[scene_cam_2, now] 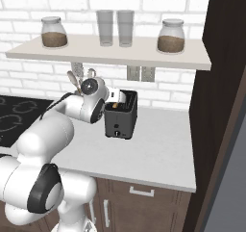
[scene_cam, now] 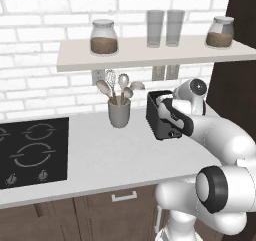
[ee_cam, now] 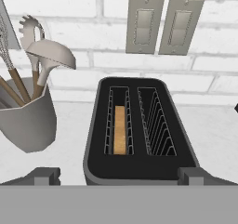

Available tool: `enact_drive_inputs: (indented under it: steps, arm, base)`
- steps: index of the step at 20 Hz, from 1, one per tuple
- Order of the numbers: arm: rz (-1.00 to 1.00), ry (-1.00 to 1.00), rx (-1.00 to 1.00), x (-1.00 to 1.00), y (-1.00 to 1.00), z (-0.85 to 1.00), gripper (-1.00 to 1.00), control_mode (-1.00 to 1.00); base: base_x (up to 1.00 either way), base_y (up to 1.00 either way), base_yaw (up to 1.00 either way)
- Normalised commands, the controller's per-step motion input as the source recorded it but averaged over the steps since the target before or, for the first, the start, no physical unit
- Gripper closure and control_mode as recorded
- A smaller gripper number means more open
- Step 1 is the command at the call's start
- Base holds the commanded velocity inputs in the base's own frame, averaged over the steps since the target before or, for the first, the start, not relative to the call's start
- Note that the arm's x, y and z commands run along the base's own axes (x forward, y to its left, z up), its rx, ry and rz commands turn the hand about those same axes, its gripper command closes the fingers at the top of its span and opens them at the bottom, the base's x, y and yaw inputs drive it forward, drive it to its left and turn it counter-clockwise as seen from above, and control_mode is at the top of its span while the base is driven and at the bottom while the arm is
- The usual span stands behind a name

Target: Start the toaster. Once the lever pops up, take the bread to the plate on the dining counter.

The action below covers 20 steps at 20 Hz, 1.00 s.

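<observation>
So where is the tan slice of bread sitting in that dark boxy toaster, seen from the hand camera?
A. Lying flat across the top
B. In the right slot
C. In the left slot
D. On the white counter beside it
C: in the hand view the tan slice of bread stands on edge in the left slot of the dark boxy toaster, while the right slot shows bare wire guides.

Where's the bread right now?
In the hand view the bread sits down in the left slot of the toaster, which stands on the counter just right of the utensil cup, below the two wall outlets.
</observation>
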Motion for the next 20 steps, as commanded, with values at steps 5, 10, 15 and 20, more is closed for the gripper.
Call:
enact_drive_inputs:
  steps: [5,10,15,20]
  arm:
    - [0.00,0.00,0.00,0.00,0.00,0.00,-1.00,-1.00]
    - [0.00,0.00,0.00,0.00,0.00,0.00,-1.00,-1.00]
    - [0.00,0.00,0.00,0.00,0.00,0.00,-1.00,-1.00]
    - [0.00,0.00,0.00,0.00,0.00,0.00,-1.00,-1.00]
  base:
    - [0.00,0.00,0.00]
    - [0.00,0.00,0.00]
    - [0.00,0.00,0.00]
    - [0.00,0.00,0.00]
